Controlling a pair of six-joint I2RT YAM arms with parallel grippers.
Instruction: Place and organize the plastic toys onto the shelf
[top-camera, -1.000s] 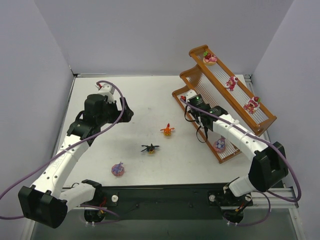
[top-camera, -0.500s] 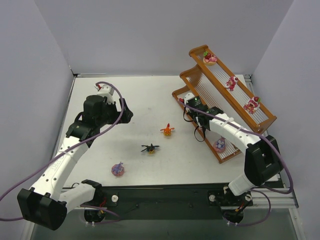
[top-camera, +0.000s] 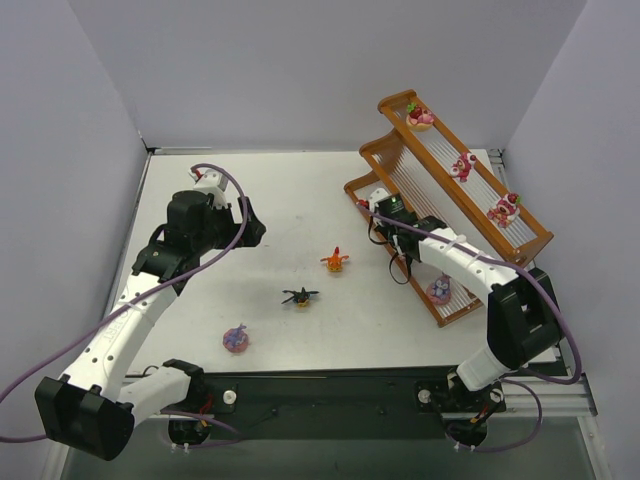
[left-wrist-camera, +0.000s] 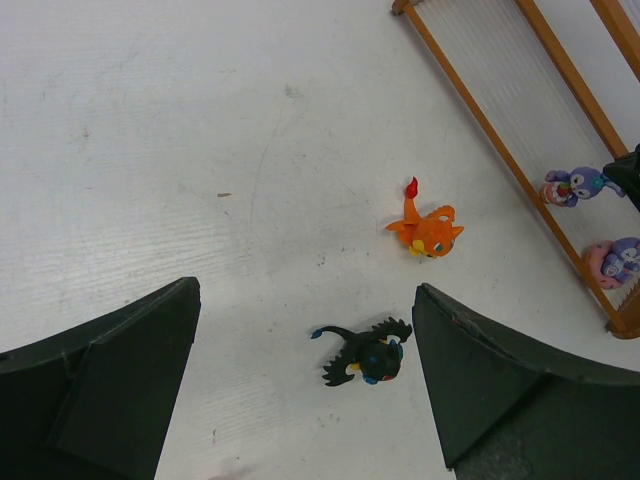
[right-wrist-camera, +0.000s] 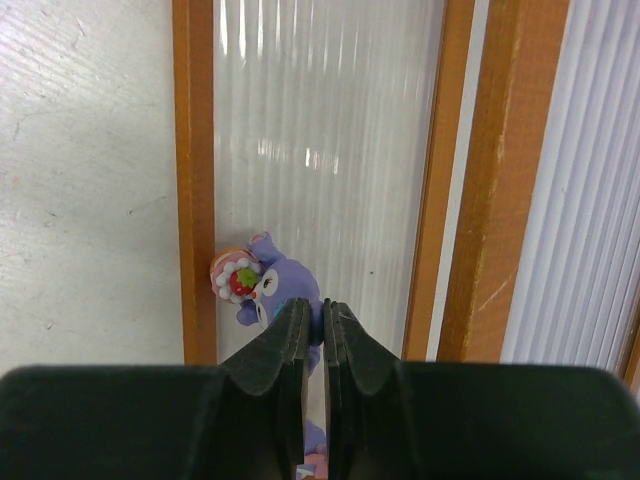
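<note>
Shelf (top-camera: 538, 248) lies with long axis diagonal, far-left to near-right

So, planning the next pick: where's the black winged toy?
In the top view, the black winged plastic toy lies mid-table, between the orange figurine and the loose purple figurine.

**No writing to read**

We find no text, label, brand, number or sign that we can read in any view. The shelf (right-wrist-camera: 190, 150) just ahead of the right claw (right-wrist-camera: 312, 330) shows plain surfaces. So do the orange toy (left-wrist-camera: 428, 232) and the black toy (left-wrist-camera: 365, 355) ahead of the left claw (left-wrist-camera: 305, 395).
</note>
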